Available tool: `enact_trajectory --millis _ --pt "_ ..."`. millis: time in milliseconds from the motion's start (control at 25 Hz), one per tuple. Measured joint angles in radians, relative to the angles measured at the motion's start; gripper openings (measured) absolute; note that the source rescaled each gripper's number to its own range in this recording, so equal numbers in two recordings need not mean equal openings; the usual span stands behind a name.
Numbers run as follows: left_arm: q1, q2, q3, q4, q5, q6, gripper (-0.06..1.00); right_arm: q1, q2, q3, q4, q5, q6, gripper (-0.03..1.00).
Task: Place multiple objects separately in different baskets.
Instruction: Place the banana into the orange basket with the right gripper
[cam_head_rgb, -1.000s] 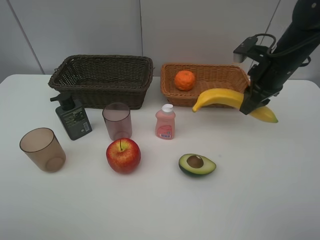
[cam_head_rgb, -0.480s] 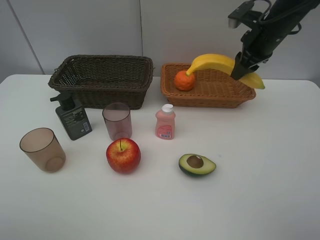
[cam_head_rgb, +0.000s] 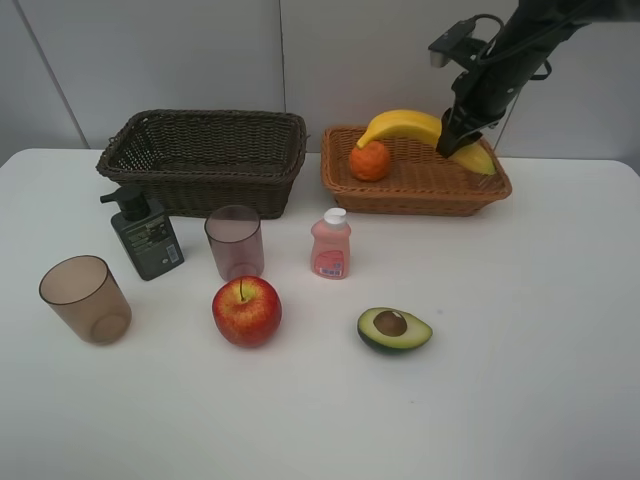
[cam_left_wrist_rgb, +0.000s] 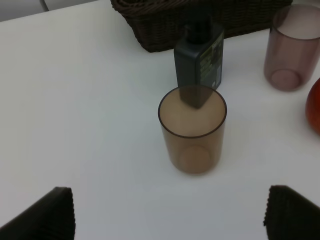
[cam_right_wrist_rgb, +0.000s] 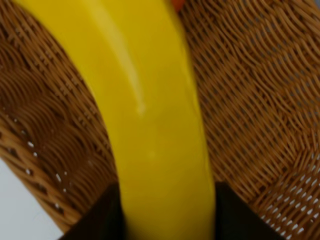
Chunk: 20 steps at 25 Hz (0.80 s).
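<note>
The right end effector is clamped on the yellow banana near one end and holds it over the light orange-tan basket; the banana's free tip is just above the orange that lies in that basket; whether the banana touches the weave I cannot tell. The left end effector hangs with its jaws spread wide and empty above the bench, facing the nearer brownish cup. The dark brown basket holds nothing that shows; in front of it stand the dark green pump bottle and the second brownish cup; the pink bottle stands upright before the gap between the baskets; the red apple and the halved avocado, cut side up, lie nearer the front edge.
</note>
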Motion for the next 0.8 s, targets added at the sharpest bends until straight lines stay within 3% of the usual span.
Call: enact_trajectory --millis 800 --pt "0.000 0.000 0.000 0.000 0.000 0.000 1.00 0.000 0.051 -0.037 0.006 -0.035 0.000 0.04"
